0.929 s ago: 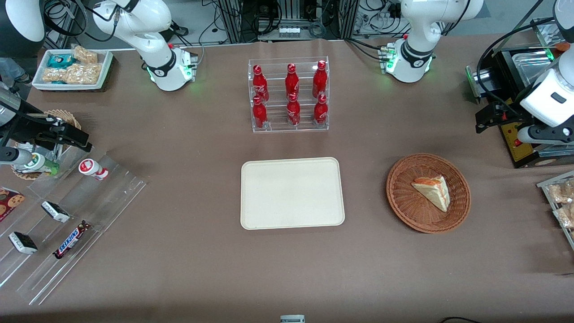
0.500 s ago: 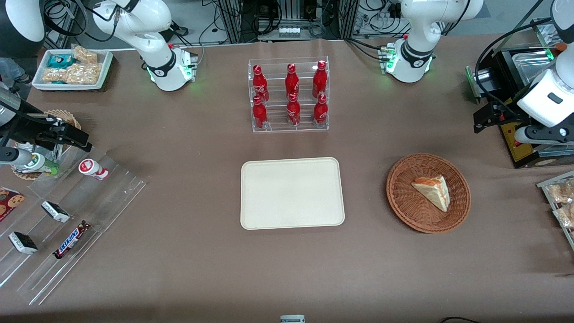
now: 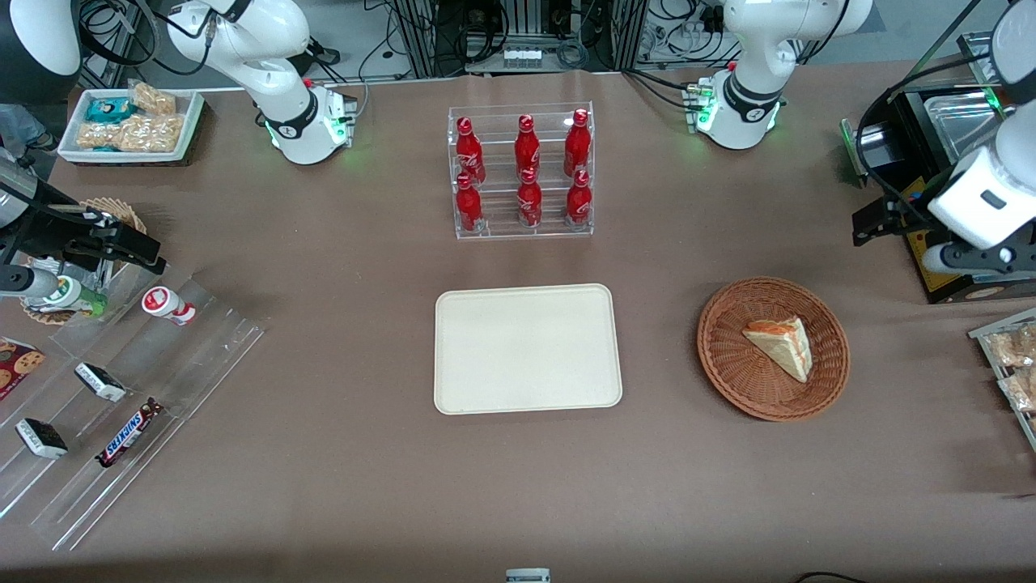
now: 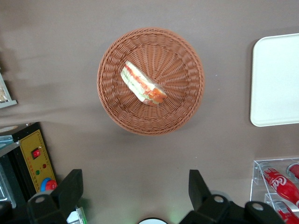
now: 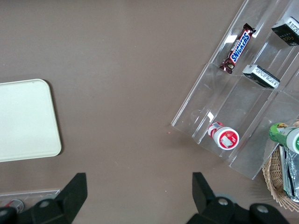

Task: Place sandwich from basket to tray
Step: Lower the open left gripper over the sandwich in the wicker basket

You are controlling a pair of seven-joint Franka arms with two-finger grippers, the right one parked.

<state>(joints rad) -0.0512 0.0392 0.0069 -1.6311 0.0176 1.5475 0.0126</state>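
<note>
The sandwich [image 3: 781,344] is a pale triangular wedge with orange and green filling. It lies in the round reddish-brown wicker basket [image 3: 728,356]. Both show in the left wrist view: the sandwich [image 4: 142,85] and the basket [image 4: 177,60]. The cream tray [image 3: 526,348] lies empty beside the basket, toward the parked arm's end; it also shows in the left wrist view [image 4: 275,79]. My left gripper [image 3: 864,229] hovers high above the table, farther from the front camera than the basket. In the left wrist view the gripper [image 4: 133,191] is open and empty.
A clear rack of red cola bottles [image 3: 522,174] stands farther from the camera than the tray. A black machine [image 3: 947,146] and a bin of snack packets [image 3: 1012,364] sit at the working arm's end. A clear stepped display [image 3: 121,389] holds a candy bar and other small items at the parked arm's end.
My left arm has shifted slightly toward the basket. The sandwich, basket and tray have not moved.
</note>
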